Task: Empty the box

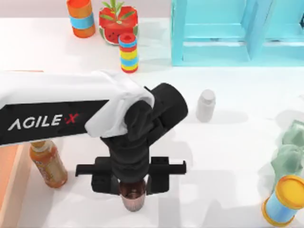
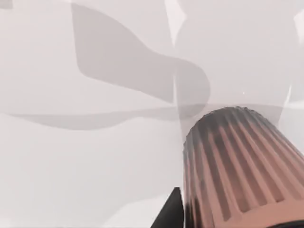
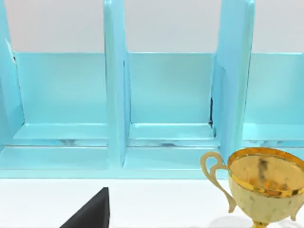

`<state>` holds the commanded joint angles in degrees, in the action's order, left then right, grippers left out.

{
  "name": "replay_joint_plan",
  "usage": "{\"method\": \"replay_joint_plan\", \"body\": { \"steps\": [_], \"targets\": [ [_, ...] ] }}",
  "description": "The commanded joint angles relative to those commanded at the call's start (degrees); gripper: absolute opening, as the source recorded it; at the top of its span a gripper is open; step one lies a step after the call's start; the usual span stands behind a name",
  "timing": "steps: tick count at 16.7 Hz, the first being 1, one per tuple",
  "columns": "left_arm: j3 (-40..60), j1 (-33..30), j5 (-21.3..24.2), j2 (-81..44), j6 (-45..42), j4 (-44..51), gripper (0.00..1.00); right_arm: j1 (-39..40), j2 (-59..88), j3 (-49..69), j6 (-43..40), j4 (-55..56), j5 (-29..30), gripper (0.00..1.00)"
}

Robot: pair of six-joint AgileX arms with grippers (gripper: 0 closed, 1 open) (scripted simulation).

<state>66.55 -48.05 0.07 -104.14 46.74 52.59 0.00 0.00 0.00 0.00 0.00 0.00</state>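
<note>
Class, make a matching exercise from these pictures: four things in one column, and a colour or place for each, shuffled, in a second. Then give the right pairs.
Things:
1. small bottle
2. shelf unit
3. trophy cup
4. brown ribbed cup

Descriptions:
A. gold
B. under the left gripper
C. white, standing alone mid-table
D. turquoise, at the table's far edge

Pairs: 1-C, 2-D, 3-A, 4-B

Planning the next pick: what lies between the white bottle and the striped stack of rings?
In the top view, only bare white tabletop lies between the white bottle and the striped stack of rings.
</note>
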Motion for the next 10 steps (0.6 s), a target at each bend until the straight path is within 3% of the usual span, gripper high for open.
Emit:
{"method": "replay_joint_plan", "body": {
  "steps": [6,10],
  "targets": [
    [0.00,0.00,0.00,0.00,0.00,0.00,0.98,0.00,0.00,0.00,0.00,0.00,0.00,1.00],
    [0.00,0.00,0.00,0.00,0.00,0.00,1.00,0.00,0.00,0.00,0.00,0.00,0.00,1.00]
  ]
}}
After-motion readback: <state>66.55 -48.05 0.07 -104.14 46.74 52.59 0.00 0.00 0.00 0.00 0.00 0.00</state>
